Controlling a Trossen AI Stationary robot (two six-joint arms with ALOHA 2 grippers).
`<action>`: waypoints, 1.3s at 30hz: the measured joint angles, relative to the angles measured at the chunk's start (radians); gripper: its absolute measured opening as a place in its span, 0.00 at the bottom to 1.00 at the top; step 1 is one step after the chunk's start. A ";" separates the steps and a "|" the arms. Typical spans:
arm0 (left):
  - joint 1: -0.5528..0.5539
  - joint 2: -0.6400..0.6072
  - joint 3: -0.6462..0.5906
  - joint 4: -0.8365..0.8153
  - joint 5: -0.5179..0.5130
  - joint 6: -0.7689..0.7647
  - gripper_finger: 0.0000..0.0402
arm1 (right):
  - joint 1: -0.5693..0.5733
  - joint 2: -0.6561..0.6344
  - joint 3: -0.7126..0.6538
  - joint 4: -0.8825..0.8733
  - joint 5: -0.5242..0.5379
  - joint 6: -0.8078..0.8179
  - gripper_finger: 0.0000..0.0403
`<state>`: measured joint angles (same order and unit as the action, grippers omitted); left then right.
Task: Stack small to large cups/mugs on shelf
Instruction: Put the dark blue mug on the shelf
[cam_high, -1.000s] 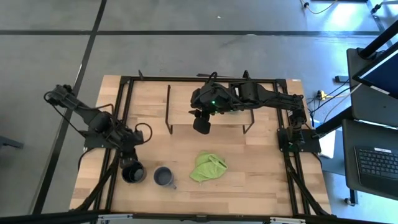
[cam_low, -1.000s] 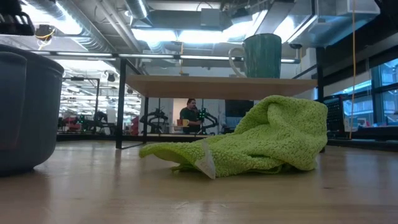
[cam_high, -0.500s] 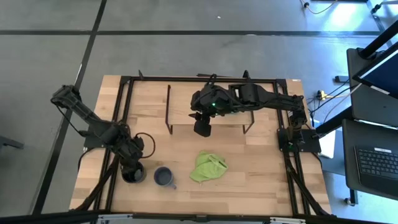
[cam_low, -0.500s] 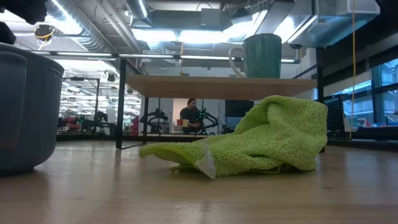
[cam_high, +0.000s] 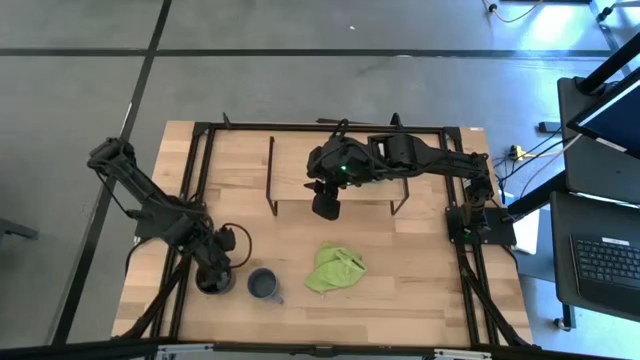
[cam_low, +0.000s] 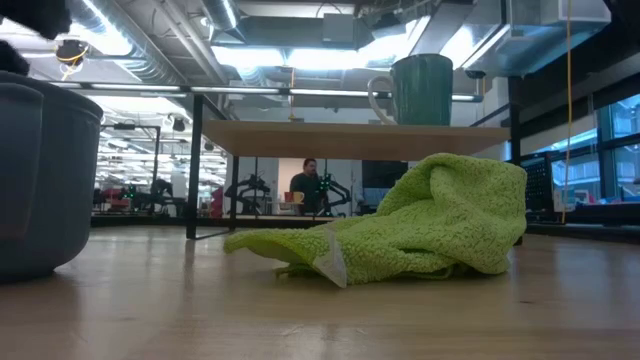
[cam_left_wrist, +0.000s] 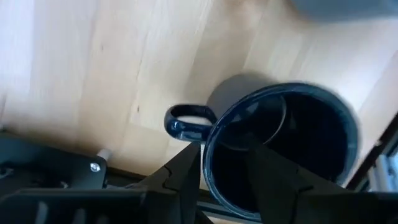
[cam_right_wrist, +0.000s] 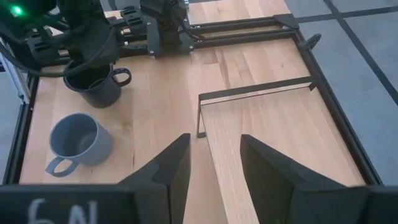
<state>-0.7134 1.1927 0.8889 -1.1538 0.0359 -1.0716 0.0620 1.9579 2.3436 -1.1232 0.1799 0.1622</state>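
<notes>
The black mug (cam_high: 213, 280) stands upright on the tabletop near the front left. My left gripper (cam_left_wrist: 222, 146) is open right over it, one finger inside, one outside by the handle (cam_left_wrist: 183, 121). The grey-blue mug (cam_high: 263, 284) stands upright just right of it. The teal-green mug (cam_low: 420, 90) stands on the shelf (cam_low: 350, 140); in the high view my right arm hides it. My right gripper (cam_right_wrist: 214, 142) hangs open above the shelf's front edge with nothing between its fingers. My left gripper comes from above, pointing down, astride the black mug's wall (cam_left_wrist: 208, 158) beside the handle, one finger inside the hollow and one outside. The mug stands on the table. Whether either finger touches the wall I cannot tell.
A crumpled lime-green cloth (cam_high: 335, 268) lies on the table right of the grey-blue mug, in front of the shelf. Black frame rails (cam_high: 190, 190) run along the table's sides. A person (cam_low: 305, 185) sits far off in the room beyond.
My left gripper has gone toward the table's near edge and down, from just behind the black mug to right over its mouth. The mugs, the cloth and my right arm have kept still.
</notes>
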 joint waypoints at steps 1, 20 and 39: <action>-0.004 0.004 -0.011 0.009 0.018 -0.002 0.31 | 0.000 0.000 0.000 -0.004 -0.002 0.006 0.35; -0.027 0.005 -0.152 0.184 0.021 -0.018 0.27 | 0.008 0.000 0.000 -0.016 -0.051 0.020 0.35; -0.045 0.004 0.094 -0.129 -0.157 0.082 0.34 | 0.008 0.000 0.000 -0.011 -0.050 -0.009 0.35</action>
<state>-0.7586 1.1969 0.9829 -1.2829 -0.1214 -0.9895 0.0696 1.9583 2.3436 -1.1347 0.1295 0.1528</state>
